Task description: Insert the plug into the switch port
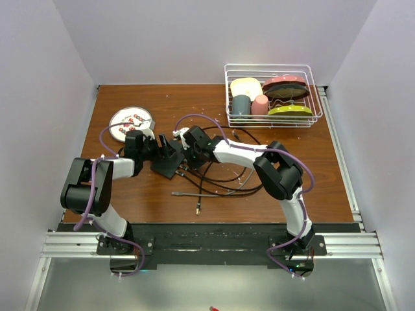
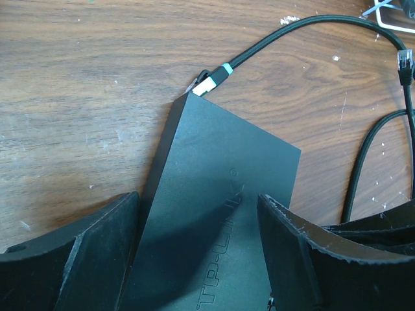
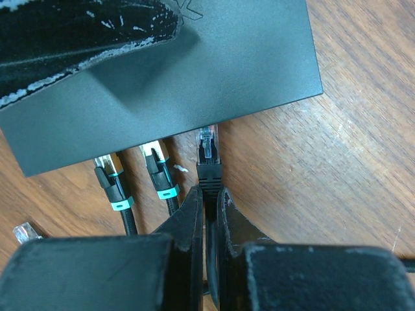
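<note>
**Plug tip at the port mouth, push still to come**

Right gripper (image 3: 209, 194) pinched shut on the black boot of the clear-tipped network plug (image 3: 207, 152); plug tip meeting the socketed long edge of the flat matte-black rectangular switch (image 3: 194, 65), seemingly not yet seated; just beside it, two teal-banded black cables (image 3: 159, 172) already in neighbouring ports. Best done by holding the plug square to that edge and level with the port, then pushing straight in along the cable line; no twisting, for fear of jamming the latch. Left gripper (image 2: 198, 197) spread wide over the switch, one finger at its side edge, the other above its top face; grasping nothing; pressing down or merely hovering, impossible to tell; worth bracing there against sliding on the brown wooden table (image 2: 78, 78).
</note>
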Motion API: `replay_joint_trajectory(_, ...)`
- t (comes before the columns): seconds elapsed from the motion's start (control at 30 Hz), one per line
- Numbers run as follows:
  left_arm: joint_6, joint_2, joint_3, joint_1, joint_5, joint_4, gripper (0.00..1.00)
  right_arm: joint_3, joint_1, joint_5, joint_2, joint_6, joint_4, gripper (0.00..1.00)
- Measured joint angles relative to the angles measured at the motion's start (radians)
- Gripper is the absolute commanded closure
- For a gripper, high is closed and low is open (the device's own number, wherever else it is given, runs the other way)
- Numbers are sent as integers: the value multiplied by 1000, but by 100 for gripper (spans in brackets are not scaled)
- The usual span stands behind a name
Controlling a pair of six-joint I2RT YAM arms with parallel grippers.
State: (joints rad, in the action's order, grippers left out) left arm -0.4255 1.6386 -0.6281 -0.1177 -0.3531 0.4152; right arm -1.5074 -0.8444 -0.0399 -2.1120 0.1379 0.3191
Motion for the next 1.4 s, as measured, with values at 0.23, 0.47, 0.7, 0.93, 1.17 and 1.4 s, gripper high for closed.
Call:
replay_joint_trajectory(0.23, 0, 0, 2, 0, -1, 4, 22, -27, 0, 6, -11, 5, 32, 100)
replay_joint_trajectory(0.47, 0, 0, 4, 0, -4, 8, 22, -37, -2, 29, -15, 25, 47, 100)
replay_joint_trajectory(0.7, 0, 0, 4, 0, -9, 10, 21, -37, -2, 32, -15, 34, 47, 100)
replay_joint_trajectory(0.93, 0, 0, 4, 0, -10, 10, 21, -31, -2, 32, -11, 34, 41, 100)
replay_joint_trajectory(1.17, 0, 0, 4, 0, -10, 11, 21, -27, -1, 48, -8, 34, 37, 100)
replay_joint_trajectory(1.4, 0, 0, 5, 0, -14, 13, 21, -26, -1, 43, -8, 28, 34, 100)
